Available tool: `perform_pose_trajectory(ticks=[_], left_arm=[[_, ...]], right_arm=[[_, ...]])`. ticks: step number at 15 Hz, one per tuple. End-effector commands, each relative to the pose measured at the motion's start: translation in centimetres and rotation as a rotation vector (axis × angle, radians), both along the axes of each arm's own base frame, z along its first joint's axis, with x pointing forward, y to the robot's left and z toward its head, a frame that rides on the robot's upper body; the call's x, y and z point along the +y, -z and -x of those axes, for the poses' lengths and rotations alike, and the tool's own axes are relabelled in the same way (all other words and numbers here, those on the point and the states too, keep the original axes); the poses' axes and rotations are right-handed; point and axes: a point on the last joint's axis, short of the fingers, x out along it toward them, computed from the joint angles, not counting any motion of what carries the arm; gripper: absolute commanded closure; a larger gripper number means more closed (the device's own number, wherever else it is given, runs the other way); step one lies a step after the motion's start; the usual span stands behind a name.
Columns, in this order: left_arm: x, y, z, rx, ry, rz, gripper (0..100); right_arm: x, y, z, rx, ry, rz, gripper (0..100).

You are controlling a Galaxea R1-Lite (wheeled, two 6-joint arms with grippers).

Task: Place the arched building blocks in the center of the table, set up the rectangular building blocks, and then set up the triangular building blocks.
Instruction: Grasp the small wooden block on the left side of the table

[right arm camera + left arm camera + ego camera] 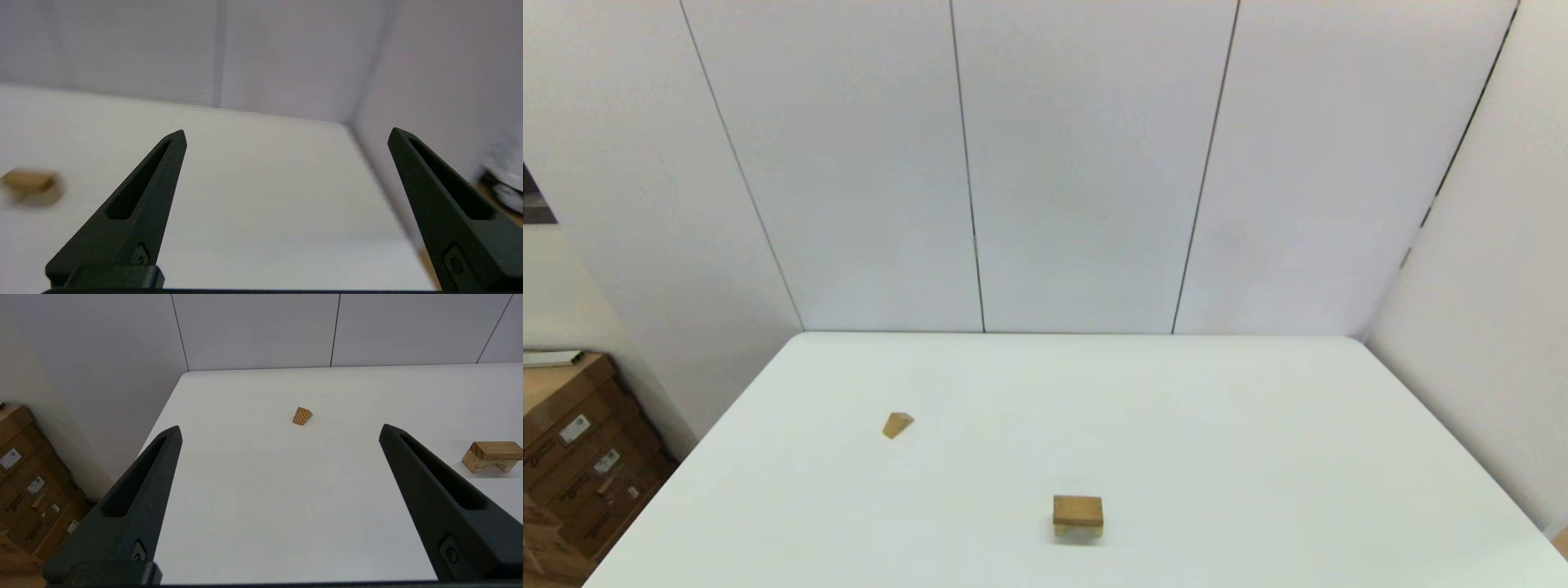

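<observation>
On the white table [1258, 457], the arched block [1078, 532] stands near the front middle with its hollow facing down. The rectangular block [1078, 510] lies flat on top of it. The small triangular block [898, 425] lies alone, farther back and to the left. Neither arm shows in the head view. In the left wrist view my left gripper [280, 428] is open and empty above the table, with the triangular block [302, 416] ahead of it and the rectangular block [496, 450] on the arched block [474, 462] off to one side. My right gripper [288, 130] is open and empty.
Cardboard boxes [572, 457] stand on the floor beyond the table's left edge and show in the left wrist view too [28, 490]. White wall panels [1086, 163] close off the back and right sides of the table.
</observation>
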Motion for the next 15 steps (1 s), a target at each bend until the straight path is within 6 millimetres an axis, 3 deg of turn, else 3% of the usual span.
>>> perform_pose_trajectory(ticks=[1, 8, 15], left_arm=[[0.00, 0.00, -0.01, 0.001, 0.000, 0.000, 0], [0.00, 0.00, -0.01, 0.001, 0.000, 0.000, 0], [0.00, 0.00, -0.01, 0.001, 0.000, 0.002, 0]], right_arm=[[0.10, 1.06, -0.03, 0.107, -0.046, -0.012, 0], [0.00, 1.09, -0.05, 0.108, -0.007, -0.125, 0], [-0.01, 1.09, -0.05, 0.108, -0.002, -0.128, 0]])
